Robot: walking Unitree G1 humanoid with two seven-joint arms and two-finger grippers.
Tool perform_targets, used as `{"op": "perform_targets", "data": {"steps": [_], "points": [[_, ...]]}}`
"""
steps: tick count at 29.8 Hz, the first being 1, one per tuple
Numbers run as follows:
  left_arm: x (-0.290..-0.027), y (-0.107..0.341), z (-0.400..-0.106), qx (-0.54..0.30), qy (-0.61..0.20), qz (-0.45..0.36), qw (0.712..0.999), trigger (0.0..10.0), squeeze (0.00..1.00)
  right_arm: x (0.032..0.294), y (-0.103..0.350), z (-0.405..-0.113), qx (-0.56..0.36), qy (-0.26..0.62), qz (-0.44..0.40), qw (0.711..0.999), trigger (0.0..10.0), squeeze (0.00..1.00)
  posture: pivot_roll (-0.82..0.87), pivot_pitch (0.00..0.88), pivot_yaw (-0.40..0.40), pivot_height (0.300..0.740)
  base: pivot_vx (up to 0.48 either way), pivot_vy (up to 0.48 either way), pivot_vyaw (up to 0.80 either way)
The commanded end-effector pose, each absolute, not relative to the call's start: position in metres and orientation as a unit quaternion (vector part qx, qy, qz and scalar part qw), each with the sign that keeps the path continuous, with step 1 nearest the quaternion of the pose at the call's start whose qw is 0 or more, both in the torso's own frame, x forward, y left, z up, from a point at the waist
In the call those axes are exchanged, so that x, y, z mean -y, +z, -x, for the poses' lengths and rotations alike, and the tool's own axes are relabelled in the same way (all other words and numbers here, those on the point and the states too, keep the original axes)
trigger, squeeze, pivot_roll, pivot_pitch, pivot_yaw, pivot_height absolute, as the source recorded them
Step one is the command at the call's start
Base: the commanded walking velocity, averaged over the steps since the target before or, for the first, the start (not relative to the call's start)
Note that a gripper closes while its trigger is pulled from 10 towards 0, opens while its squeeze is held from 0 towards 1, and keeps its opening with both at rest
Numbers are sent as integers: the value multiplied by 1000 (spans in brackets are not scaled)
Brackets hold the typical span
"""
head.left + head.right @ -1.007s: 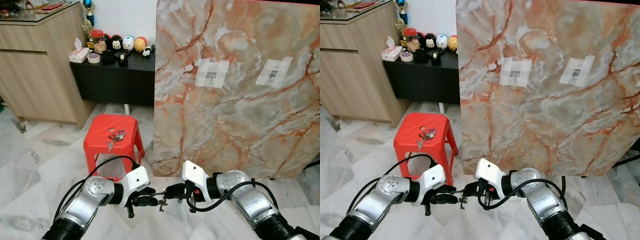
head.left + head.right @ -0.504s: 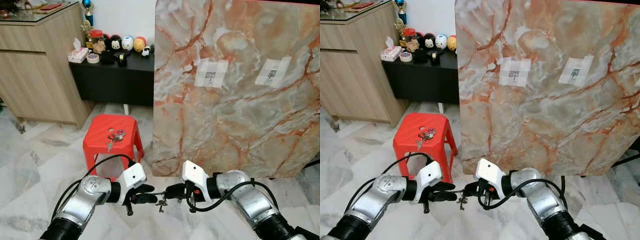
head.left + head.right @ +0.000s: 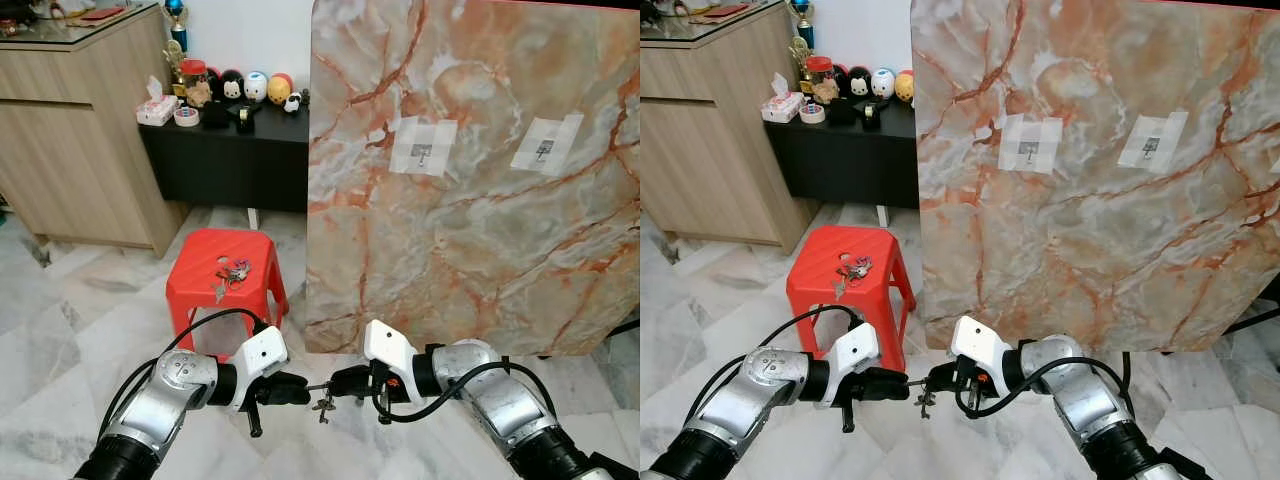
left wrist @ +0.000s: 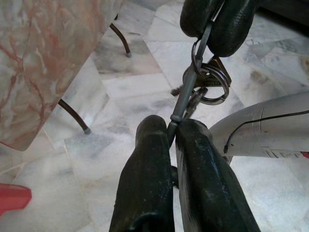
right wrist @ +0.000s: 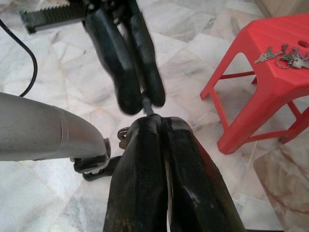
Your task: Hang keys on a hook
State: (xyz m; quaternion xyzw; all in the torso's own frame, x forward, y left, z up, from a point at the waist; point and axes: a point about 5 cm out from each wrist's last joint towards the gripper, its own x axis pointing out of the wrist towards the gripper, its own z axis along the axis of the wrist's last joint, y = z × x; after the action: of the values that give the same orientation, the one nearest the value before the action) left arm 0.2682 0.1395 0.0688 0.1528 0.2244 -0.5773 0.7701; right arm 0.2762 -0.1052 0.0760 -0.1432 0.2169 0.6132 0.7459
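Low over the marble floor (image 3: pixel 60 320), the robot's left gripper (image 3: pixel 296 390) and right gripper (image 3: pixel 338 381) met tip to tip, each clamped shut on one end of a thin grey rod (image 4: pixel 189 87). A key ring (image 4: pixel 212 83) with keys hung on that rod between them. Another bunch of keys (image 3: pixel 232 274) lay on a red stool (image 3: pixel 205 262) beside a leaning marble slab (image 3: pixel 470 180), where two small hooks (image 3: pixel 421 152) sat under tape patches.

A red stool (image 3: pixel 228 270) stands on the grey-veined white marble floor (image 3: pixel 60 310). The slab (image 3: pixel 470 180) is beige marble with orange-red veins. The cabinet (image 3: pixel 225 160) is light wood.
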Motion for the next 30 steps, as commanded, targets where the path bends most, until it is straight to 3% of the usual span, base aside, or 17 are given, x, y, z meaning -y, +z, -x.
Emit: {"op": "perform_targets", "data": {"steps": [1, 4, 5, 6, 7, 13, 14, 23, 30], "points": [[-135, 73, -268, -210, -582, -150, 771, 10000, 0, 105, 79, -278, -207, 613, 141, 749, 0, 0, 36, 0, -89, 740, 0, 0, 0], [-130, 72, -267, -209, -590, -152, 765, 10000, 0, 104, 79, -278, -207, 614, 141, 749, 0, 0, 37, 0, -90, 740, 0, 0, 0], [-130, 72, -267, -209, -593, -150, 763, 10000, 624, 104, 79, -278, -207, 614, 141, 749, 0, 0, 37, 0, -91, 740, 0, 0, 0], [-129, 72, -266, -208, -596, -149, 761, 10000, 624, 104, 79, -278, -207, 614, 141, 748, 0, 0, 37, 0, -91, 740, 0, 0, 0], [-129, 72, -266, -208, -596, -147, 761, 10000, 1000, 104, 79, -278, -207, 614, 141, 748, 0, 0, 37, 0, -91, 740, 0, 0, 0], [-128, 76, -269, -196, -591, -146, 769, 10000, 1000, 105, 79, -278, -207, 614, 142, 748, 0, 0, 37, 0, -91, 740, 0, 0, 0], [-128, 76, -269, -198, -591, -144, 769, 10000, 0, 105, 79, -278, -207, 615, 142, 748, 0, 0, 37, 0, -91, 740, 0, 0, 0], [-126, 74, -263, -210, -607, -136, 754, 10000, 0, 105, 79, -279, -207, 614, 143, 748, 0, 0, 37, 0, -93, 740, 0, 0, 0], [-128, 70, -264, -215, -597, -150, 758, 10000, 0, 105, 80, -279, -207, 614, 144, 748, 0, 0, 36, 0, -93, 740, 0, 0, 0]]}}
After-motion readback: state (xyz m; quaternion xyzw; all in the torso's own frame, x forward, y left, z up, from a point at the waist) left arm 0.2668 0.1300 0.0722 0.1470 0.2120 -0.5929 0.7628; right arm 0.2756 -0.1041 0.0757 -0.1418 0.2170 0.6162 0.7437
